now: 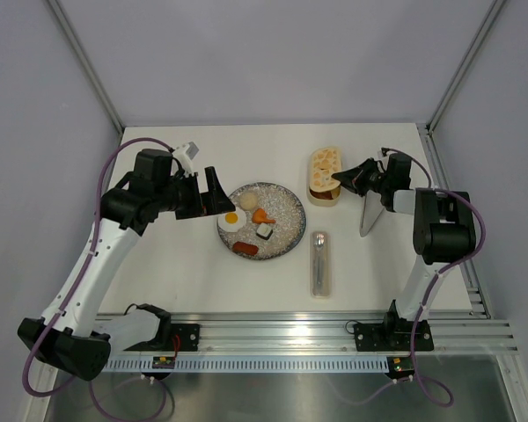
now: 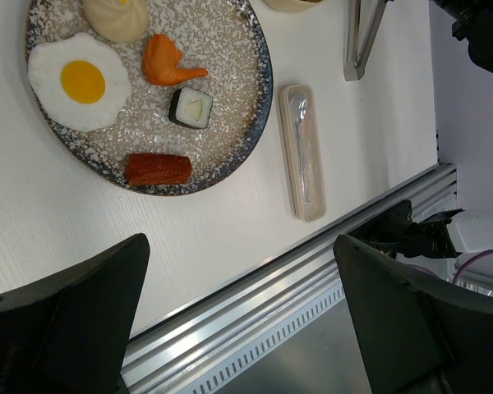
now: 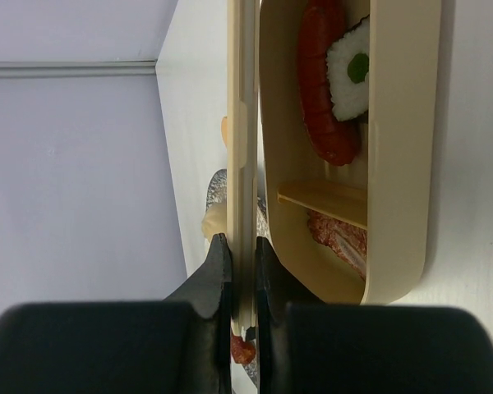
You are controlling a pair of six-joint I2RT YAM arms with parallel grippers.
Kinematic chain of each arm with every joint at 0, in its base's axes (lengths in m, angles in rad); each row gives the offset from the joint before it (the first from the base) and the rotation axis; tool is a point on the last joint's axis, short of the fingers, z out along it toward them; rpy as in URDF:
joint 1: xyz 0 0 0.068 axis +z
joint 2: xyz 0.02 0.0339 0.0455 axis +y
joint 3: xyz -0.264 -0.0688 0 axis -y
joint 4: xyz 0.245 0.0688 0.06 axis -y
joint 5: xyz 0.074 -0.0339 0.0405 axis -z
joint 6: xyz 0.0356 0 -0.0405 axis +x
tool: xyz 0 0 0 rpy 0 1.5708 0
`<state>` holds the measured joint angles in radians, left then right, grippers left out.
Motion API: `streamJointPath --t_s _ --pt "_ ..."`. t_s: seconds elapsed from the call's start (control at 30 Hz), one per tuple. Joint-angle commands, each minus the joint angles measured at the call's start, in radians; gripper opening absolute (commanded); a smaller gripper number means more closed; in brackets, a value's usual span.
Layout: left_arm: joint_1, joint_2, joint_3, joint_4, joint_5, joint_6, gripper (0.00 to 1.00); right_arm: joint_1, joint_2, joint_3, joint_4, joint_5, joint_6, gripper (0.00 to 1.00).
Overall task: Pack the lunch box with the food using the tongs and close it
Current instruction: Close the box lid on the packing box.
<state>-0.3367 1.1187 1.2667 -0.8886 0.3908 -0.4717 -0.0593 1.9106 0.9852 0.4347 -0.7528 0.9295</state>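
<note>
Lunch box [image 1: 321, 199] stands near the table's far edge, right of centre, with a sausage [image 3: 320, 82] and a sushi roll [image 3: 349, 70] inside. At left, the left gripper [image 1: 218, 193] hangs with jaws spread beside the plate [image 1: 286, 207] of fried egg [image 1: 231, 220], bun [image 1: 248, 204] and orange piece [image 1: 263, 214]. Further right lie the cutlery case [image 1: 320, 262] and the tongs [image 1: 370, 215]. The right gripper [image 3: 238, 263] pinches the lid [image 3: 241, 123], held roughly flat over the open box.

Smooth plastic lid [image 3: 245, 123], shiny metal tongs [image 2: 361, 41]

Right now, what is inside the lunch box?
In the lunch box, a sausage and a sushi roll share one compartment. Past the divider is a reddish piece, partly hidden by the rim. From above, the lid hides the inside.
</note>
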Motion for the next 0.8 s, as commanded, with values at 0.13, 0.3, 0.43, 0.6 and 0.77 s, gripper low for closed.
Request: streamJointPath --t_s 0.13,0.3,0.43,0.6,0.77 --pt "0.010 0.006 0.002 0.039 -0.004 0.007 0.99 -0.011 0.024 -0.020 0.118 -0.005 0.032 0.00" --pt "0.013 0.010 0.000 0.039 -0.004 0.005 0.99 -0.013 0.028 -0.045 0.159 -0.006 0.049 0.00" --pt "0.013 0.009 -0.001 0.039 -0.004 0.007 0.99 -0.014 0.025 -0.066 0.182 -0.006 0.061 0.00" --pt "0.013 0.007 -0.006 0.040 -0.001 0.005 0.99 -0.014 0.030 -0.079 0.199 -0.011 0.071 0.00" --pt "0.015 0.001 -0.010 0.039 -0.004 0.004 0.99 -0.014 0.039 -0.085 0.202 -0.016 0.071 0.00"
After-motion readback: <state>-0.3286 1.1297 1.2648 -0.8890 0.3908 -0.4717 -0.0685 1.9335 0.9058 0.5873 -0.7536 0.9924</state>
